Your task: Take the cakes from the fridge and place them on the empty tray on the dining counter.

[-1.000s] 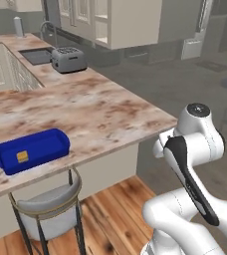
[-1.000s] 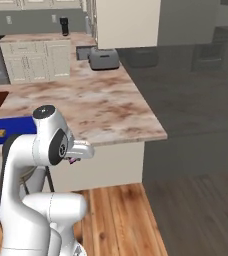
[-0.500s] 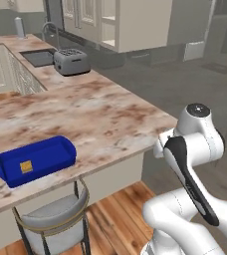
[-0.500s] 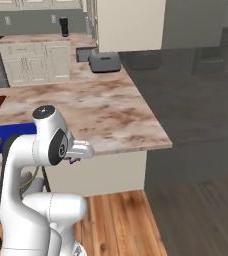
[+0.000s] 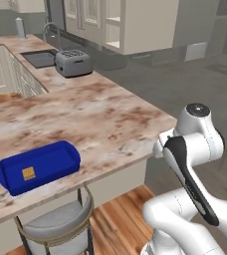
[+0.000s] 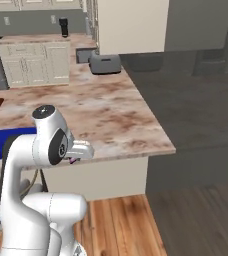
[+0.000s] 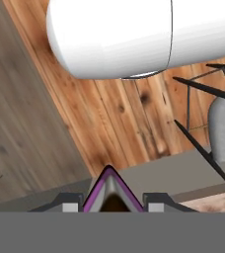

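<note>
Both base views have moved closer to the marbled bench (image 5: 93, 117) as the base drives. On it sits the blue tray (image 5: 38, 166), holding the tan-golden square cake (image 5: 28, 173). In the hand view, the pincer (image 7: 113, 200) grips the chocolate wedge cake (image 7: 113, 192) above the wooden floor (image 7: 117, 121).

Glossy white rounded arm (image 5: 195, 149) segments, dark joint caps, black side stripe
</note>
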